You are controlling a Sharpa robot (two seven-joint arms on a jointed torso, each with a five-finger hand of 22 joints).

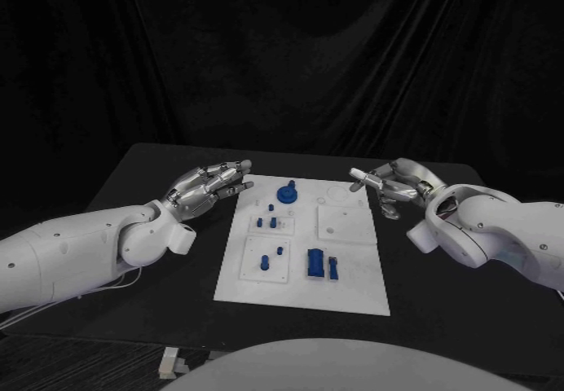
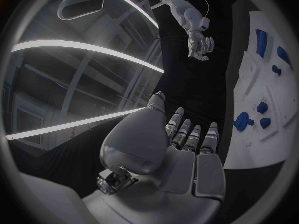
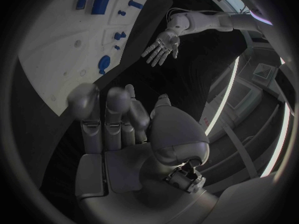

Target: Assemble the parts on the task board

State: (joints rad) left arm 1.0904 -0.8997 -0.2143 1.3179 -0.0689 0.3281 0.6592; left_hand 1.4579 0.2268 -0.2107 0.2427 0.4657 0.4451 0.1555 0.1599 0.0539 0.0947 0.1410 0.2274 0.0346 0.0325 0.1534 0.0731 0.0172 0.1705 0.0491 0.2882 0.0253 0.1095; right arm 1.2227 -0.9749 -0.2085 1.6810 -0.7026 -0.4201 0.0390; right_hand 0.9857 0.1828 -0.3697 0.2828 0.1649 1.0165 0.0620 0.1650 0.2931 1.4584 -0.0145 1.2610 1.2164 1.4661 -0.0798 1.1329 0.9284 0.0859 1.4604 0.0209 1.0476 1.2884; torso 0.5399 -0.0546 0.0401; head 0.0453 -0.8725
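left robot hand: my silver many-fingered left robot hand (image 1: 209, 186) hovers over the black surface (image 1: 141, 244) just off the board's left edge, near its far corner. Fingers extended and a bit apart, holding nothing, touching nothing.
right robot hand: my silver right robot hand (image 1: 388, 184) sits off the board's far right corner, fingers loosely curled, nothing in them. Reads as closed and empty; contact with the surface I can't tell.
task board: flat white rectangular plate (image 1: 308, 244) lies between both hands, long axis running from me toward the far edge of the surface.
parts: small blue plastic pieces all on the board. Round blue knob-like piece (image 1: 289, 195) at the far end; small blue pegs (image 1: 271, 220) in a raised white tile below it; two blue pegs (image 1: 265, 262) in the near-left tile; tall blue block (image 1: 315, 262) with a thinner blue piece (image 1: 334, 269) beside it, nearer me.
key relation: round knob lies to the right of my left hand and to the left of my right hand, roughly between them; looks slightly nearer the left. The near block is well apart from both hands, back toward me.
step guess: assembly looks barely started; either hand must move inward over the board first.
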